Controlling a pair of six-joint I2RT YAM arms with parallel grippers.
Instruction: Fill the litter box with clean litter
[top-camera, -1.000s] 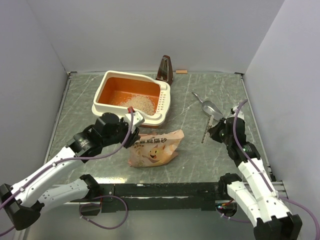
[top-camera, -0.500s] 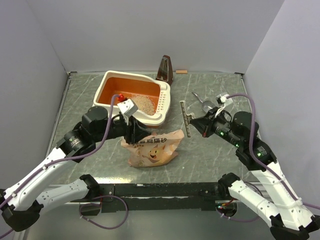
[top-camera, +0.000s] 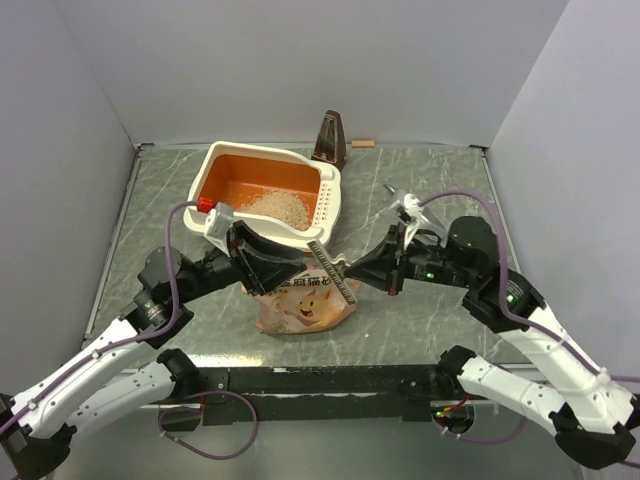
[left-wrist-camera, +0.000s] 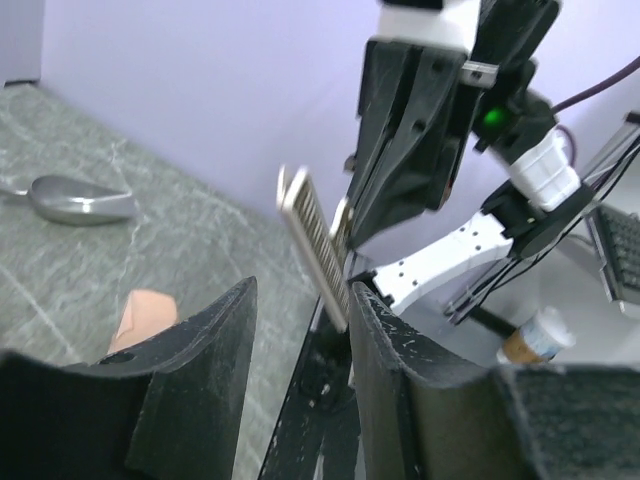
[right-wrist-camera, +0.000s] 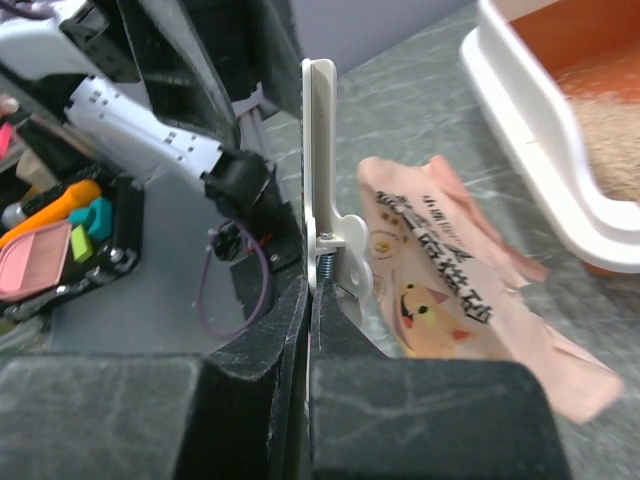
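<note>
The litter box (top-camera: 225, 158), cream with an orange inside, stands at the back left and also shows in the right wrist view (right-wrist-camera: 530, 150). A heap of pale clean litter (top-camera: 278, 208) lies in it near the slotted side, also visible in the right wrist view (right-wrist-camera: 612, 120). My right gripper (top-camera: 350, 271) is shut on a long white bag clip (top-camera: 327, 260) and holds it in the air above the tan bag (top-camera: 305, 302). My left gripper (top-camera: 292, 268) is open and faces it. The clip's free end (left-wrist-camera: 315, 245) sits just in front of the left fingers (left-wrist-camera: 400, 370), close to the right one.
A metal scoop (top-camera: 410, 212) lies on the table to the right of the box, also in the left wrist view (left-wrist-camera: 80, 198). A dark metronome (top-camera: 330, 138) stands behind the box. The tan bag lies flat in front of the box, below both grippers (right-wrist-camera: 450, 270).
My right arm has swung left with the clip, from beside the scoop to above the bag. My left gripper has lifted off the bag and turned to face the clip.
</note>
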